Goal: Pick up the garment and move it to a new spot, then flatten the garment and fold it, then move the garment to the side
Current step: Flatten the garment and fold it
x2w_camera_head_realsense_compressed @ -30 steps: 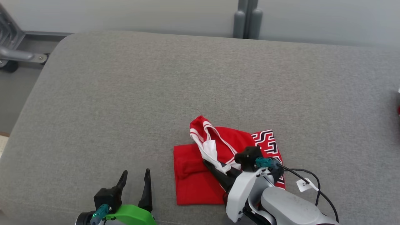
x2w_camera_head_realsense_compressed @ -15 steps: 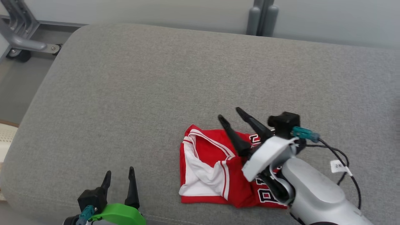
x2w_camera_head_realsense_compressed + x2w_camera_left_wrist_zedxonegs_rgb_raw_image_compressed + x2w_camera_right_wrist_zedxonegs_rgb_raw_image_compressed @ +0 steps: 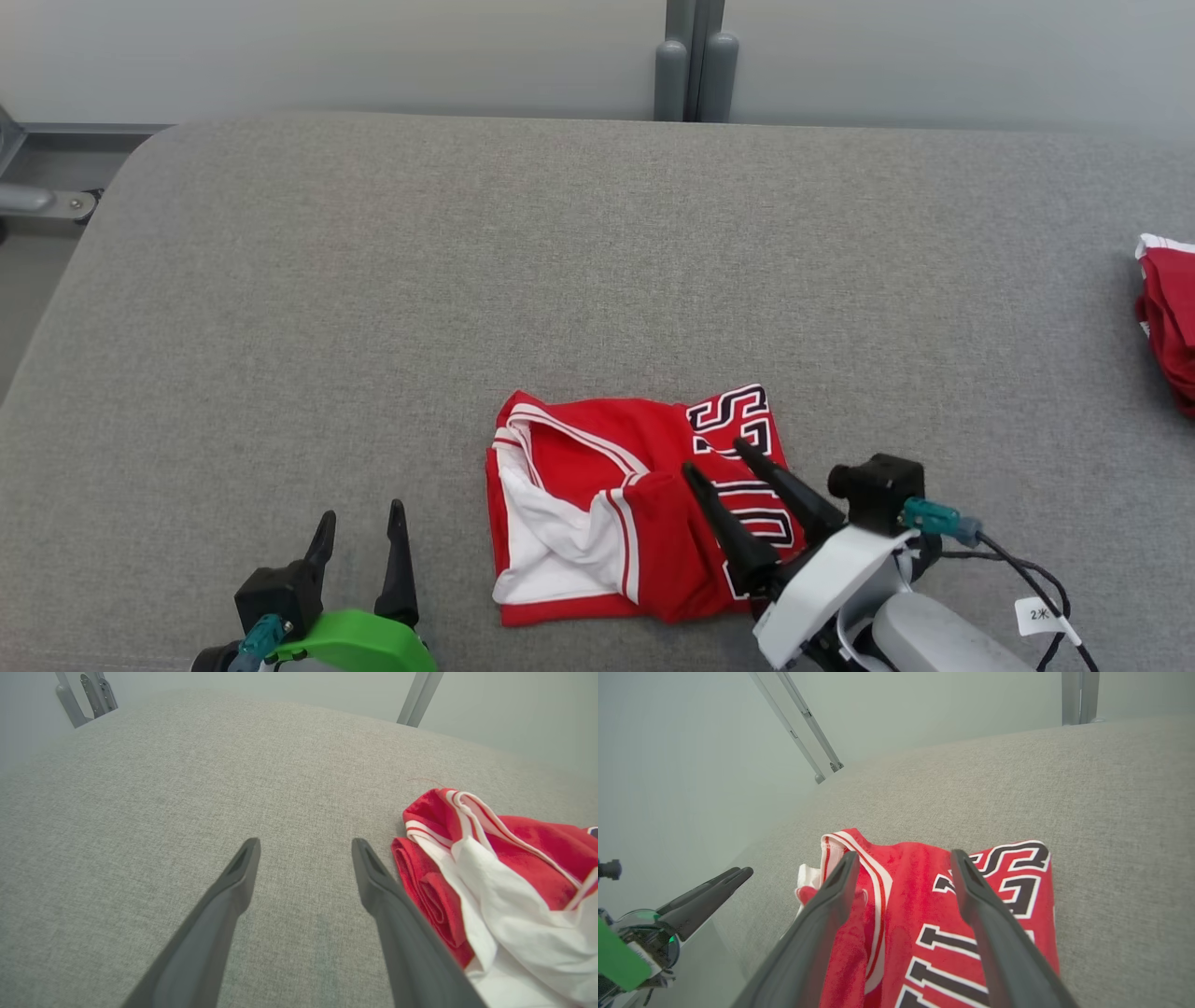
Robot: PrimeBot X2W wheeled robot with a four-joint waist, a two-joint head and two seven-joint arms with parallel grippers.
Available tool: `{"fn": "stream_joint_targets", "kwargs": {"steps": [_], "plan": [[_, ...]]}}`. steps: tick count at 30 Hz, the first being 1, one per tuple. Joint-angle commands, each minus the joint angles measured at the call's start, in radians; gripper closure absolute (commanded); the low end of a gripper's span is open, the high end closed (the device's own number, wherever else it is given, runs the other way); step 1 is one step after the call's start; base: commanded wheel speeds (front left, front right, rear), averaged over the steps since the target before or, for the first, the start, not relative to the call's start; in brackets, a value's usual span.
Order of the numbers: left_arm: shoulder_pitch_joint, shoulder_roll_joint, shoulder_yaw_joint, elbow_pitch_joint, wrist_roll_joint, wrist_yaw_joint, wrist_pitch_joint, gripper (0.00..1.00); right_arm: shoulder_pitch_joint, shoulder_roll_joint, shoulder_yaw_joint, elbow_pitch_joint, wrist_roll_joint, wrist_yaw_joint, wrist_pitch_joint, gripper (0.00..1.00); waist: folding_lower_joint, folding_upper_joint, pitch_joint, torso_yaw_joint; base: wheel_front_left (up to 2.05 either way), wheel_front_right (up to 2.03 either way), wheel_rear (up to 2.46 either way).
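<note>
1. Work surface: a grey fabric cushion [image 3: 467, 280] spans the head view. 2 grey posts [image 3: 691, 75] stand behind its far edge.

2. Garment: the garment [image 3: 644, 523] is a red jersey with white trim and black-and-white lettering. It lies folded in a rough rectangle on the cushion, near the front edge and slightly right of centre. The white lining and the striped edge face the robot's left; the lettered panel faces its right. In the left wrist view the garment [image 3: 514, 858] lies to the right of the fingers, with its left edge bunched in small folds.

3. Right gripper: the right gripper [image 3: 713, 455] is positioned over the lettered panel, fingers pointing away from the robot. The jaws stand wide apart. In the right wrist view the right gripper [image 3: 904, 853] has flat red cloth [image 3: 915, 882] showing between its 2 fingers. Contact between the fingertips and the cloth cannot be determined.

4. Left gripper: the left gripper [image 3: 361, 510] is over bare cushion, to the left of the garment and apart from it. The jaws stand wide apart, as the left wrist view confirms [image 3: 306, 841].

5. Other items: a second red cloth item [image 3: 1167, 317] lies at the right edge of the cushion, well apart from the garment. A black cable with a white tag [image 3: 1041, 614] runs along the right arm.
</note>
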Motion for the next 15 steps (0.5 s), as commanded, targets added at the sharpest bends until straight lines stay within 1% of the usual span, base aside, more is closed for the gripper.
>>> {"fn": "stream_joint_targets", "kwargs": {"steps": [1,2,7,11,12,13,14,15], "plan": [[0.013,0.004,0.001,0.003,0.005,-0.005,0.001,0.00,0.014,-0.016,0.034,-0.014,0.011,0.000,-0.002,0.00,0.0000,0.0000,-0.001,0.004,0.00,0.00,0.00],[0.013,0.004,0.001,0.003,0.005,-0.005,0.001,0.00,0.014,-0.016,0.034,-0.014,0.011,0.000,-0.002,0.00,0.0000,0.0000,-0.001,0.004,0.00,0.00,0.00],[0.014,0.004,0.001,0.013,0.008,-0.007,0.001,0.00,0.010,-0.029,0.120,0.005,0.038,0.000,-0.003,0.00,0.0000,0.0000,-0.008,0.020,0.00,0.00,0.00],[0.015,0.004,-0.001,0.012,0.004,-0.004,0.001,0.00,-0.017,-0.019,0.158,0.038,0.045,0.000,-0.003,0.00,0.0000,0.0000,-0.008,0.036,0.00,0.00,0.00],[0.014,0.004,-0.001,0.012,0.002,-0.003,0.001,0.00,-0.024,-0.018,0.174,0.044,0.046,0.000,-0.003,0.20,0.0000,0.0000,-0.007,0.040,0.00,0.00,0.00],[0.015,0.004,0.001,0.011,0.001,-0.002,0.001,0.00,-0.034,-0.019,0.189,0.048,0.044,0.000,-0.003,0.78,0.0000,0.0000,-0.007,0.043,0.00,0.00,0.00],[0.016,0.004,0.000,0.009,0.000,-0.001,0.001,0.00,-0.043,-0.020,0.209,0.048,0.043,0.000,-0.003,1.00,0.0000,0.0000,-0.005,0.046,0.00,0.00,0.00],[0.018,0.004,0.000,0.007,-0.001,0.000,0.001,0.00,-0.049,-0.023,0.235,0.049,0.050,0.000,-0.003,1.00,0.0000,0.0000,-0.004,0.049,0.00,0.00,0.00]]}}
